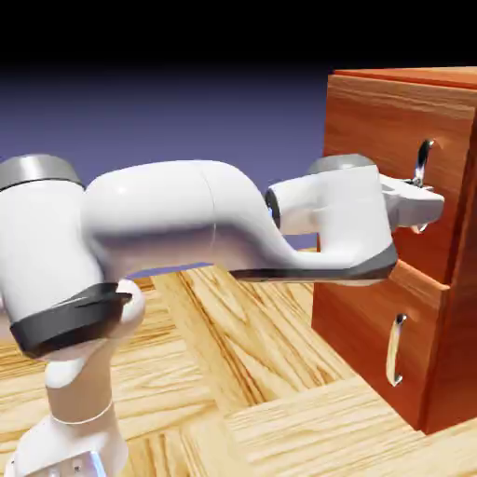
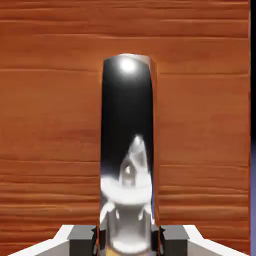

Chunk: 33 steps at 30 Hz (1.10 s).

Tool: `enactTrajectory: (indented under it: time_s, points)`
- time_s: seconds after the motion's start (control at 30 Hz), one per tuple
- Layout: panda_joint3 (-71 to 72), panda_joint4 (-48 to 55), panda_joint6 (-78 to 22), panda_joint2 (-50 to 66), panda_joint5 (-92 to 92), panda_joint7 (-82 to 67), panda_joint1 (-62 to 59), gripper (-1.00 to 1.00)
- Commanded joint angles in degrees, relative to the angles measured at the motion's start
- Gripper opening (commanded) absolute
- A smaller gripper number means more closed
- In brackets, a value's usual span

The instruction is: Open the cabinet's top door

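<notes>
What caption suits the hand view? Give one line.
Pincer shut on the top door's silver handle, red-brown wood filling the frame.

Even rendered light, bright glint atop the mirror-like handle (image 2: pixel 127 150), soft edges.

No readable text, labels or numbers.
</notes>
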Motion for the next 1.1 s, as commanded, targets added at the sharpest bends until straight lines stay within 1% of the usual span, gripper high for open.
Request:
enactTrajectory:
  time_s: [0.0, 0.3, 0.57, 0.83, 1.07]
  points:
    - [1.5, -1.6, -1.1, 0.6, 0.8, 0.5, -2.1, -1.0]
    - [17.2, -15.3, -10.3, 2.7, 11.2, 0.5, -20.8, -1.0]
    - [33.7, -24.7, -15.8, 2.2, 22.5, 0.5, -36.8, -1.0]
    - [50.3, -30.9, -17.8, -0.1, 34.6, 0.5, -51.0, -1.0]
    - [64.8, -34.2, -16.1, -3.2, 45.5, 0.6, -63.6, -1.0]
